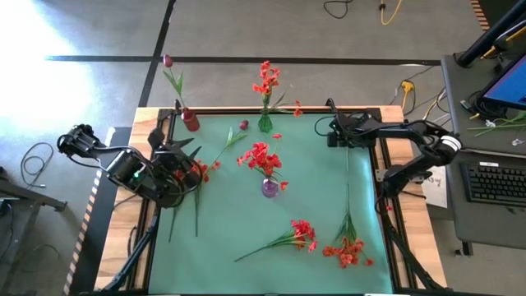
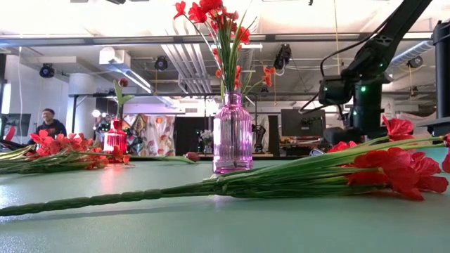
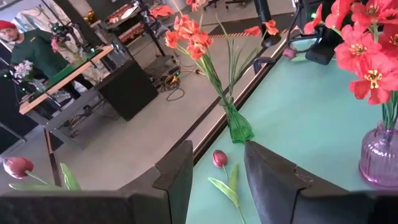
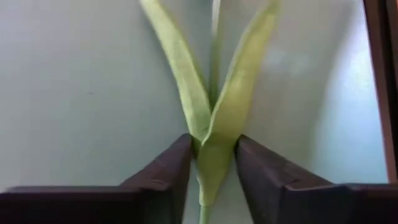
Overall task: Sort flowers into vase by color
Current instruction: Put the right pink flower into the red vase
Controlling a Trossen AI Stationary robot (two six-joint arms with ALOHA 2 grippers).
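Note:
Three vases stand on the teal mat: a red vase (image 1: 191, 122) holding a magenta tulip, a green vase (image 1: 265, 123) with orange-red sprays, and a purple vase (image 1: 269, 187) with red blooms. My left gripper (image 1: 177, 163) is partly open near the left edge, above a loose magenta tulip (image 3: 219, 158) that lies on the mat ahead of its fingers. A red spray (image 1: 201, 168) lies beside it. My right gripper (image 1: 333, 131), near the far right corner, is shut on a long green tulip stem (image 1: 346, 177) whose bloom end points toward the table's far edge. My right gripper pinches the green stalk between its two fingers, at the place where two long leaves fork (image 4: 214, 149). The fingers (image 4: 168, 168) come from above, pointing down at the mat. Whether the held end is lifted off the mat, I cannot tell.
Another red spray (image 1: 300, 234) lies on the mat near the near edge; in the low view this spray (image 2: 394, 169) stretches across in front of the purple vase (image 2: 232, 140). A person (image 3: 25, 43) is in the room beyond the table. A desk with a keyboard (image 1: 493, 177) stands on the right.

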